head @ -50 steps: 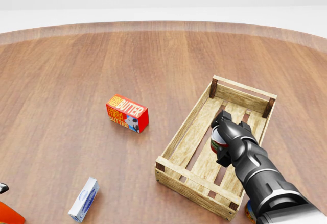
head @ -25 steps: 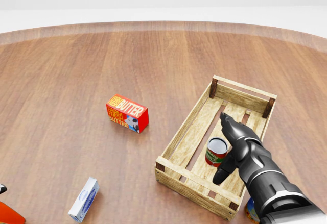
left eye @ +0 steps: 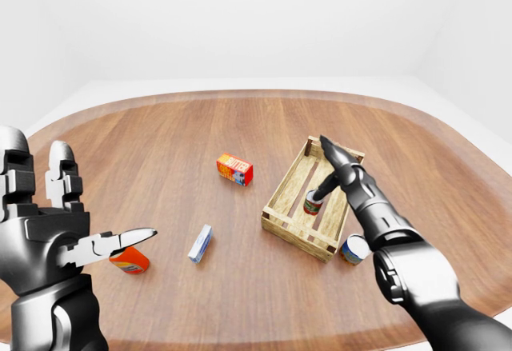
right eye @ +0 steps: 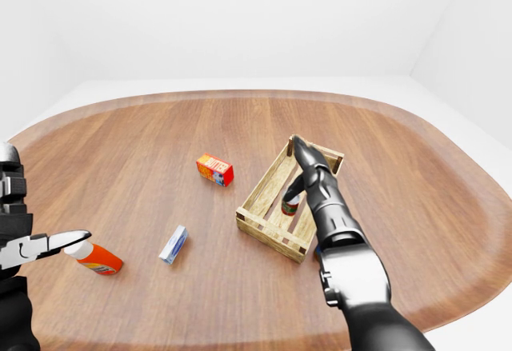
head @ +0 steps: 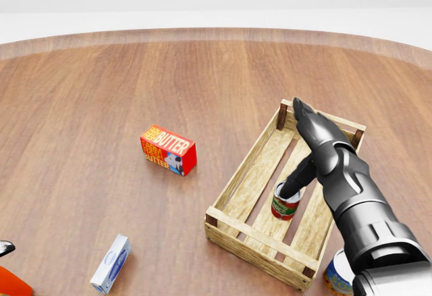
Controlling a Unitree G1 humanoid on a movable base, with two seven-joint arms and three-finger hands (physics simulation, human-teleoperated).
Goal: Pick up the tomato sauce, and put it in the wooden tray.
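The tomato sauce can, red with a green band, stands upright on the slats inside the wooden tray, right of centre in the head view. My right hand is open above the can. Its fingers stretch toward the tray's far end and its thumb points down just over the can's top, not closed round it. My left hand is open and empty at the lower left of the left-eye view, far from the tray.
A red butter box lies left of the tray. A blue-and-white box lies at the lower left. An orange bottle lies by my left hand. Another can stands outside the tray's lower right corner.
My right hand has let go of the can, which now stands in the tray. The hand has opened and risen toward the tray's far end.
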